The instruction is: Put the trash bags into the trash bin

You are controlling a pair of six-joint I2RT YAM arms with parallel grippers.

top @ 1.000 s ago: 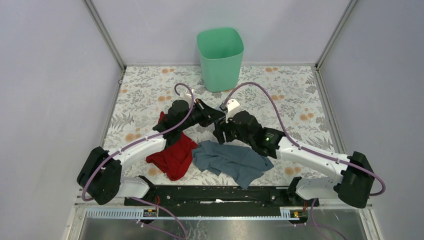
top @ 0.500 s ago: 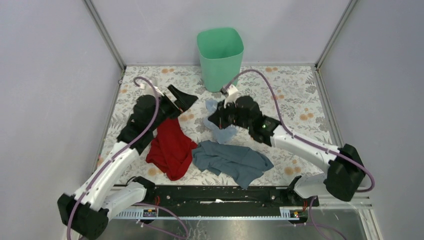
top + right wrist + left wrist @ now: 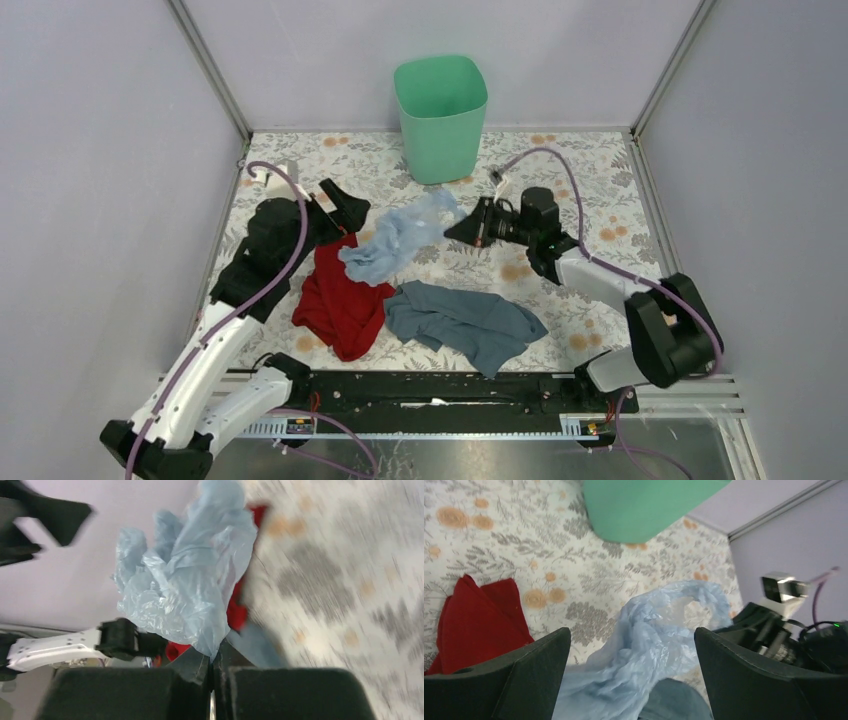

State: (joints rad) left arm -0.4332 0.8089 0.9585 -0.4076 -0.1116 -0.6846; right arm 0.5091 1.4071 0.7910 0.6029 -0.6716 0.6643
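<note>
The trash bag [image 3: 398,236] is a crinkled pale-blue sheet stretched above the floral table, its left end over the red cloth. My right gripper [image 3: 455,228] is shut on its right end; in the right wrist view the trash bag [image 3: 190,580] fans out from the pinched jaws of my right gripper [image 3: 212,662]. My left gripper [image 3: 345,203] stands open to the left of the bag with nothing held. In the left wrist view the trash bag [image 3: 664,640] lies beyond my left gripper [image 3: 631,632]. The mint-green trash bin [image 3: 440,115] stands upright at the back, apart from both grippers.
A red cloth [image 3: 342,300] and a grey-blue cloth [image 3: 460,322] lie on the table near the front. Pale lavender walls close in the left, right and back sides. The right arm's purple cable [image 3: 545,160] loops near the bin.
The left gripper opened, let go of the bag and drew back to the left. The right gripper shut on the bag and pulled it right, stretching it out.
</note>
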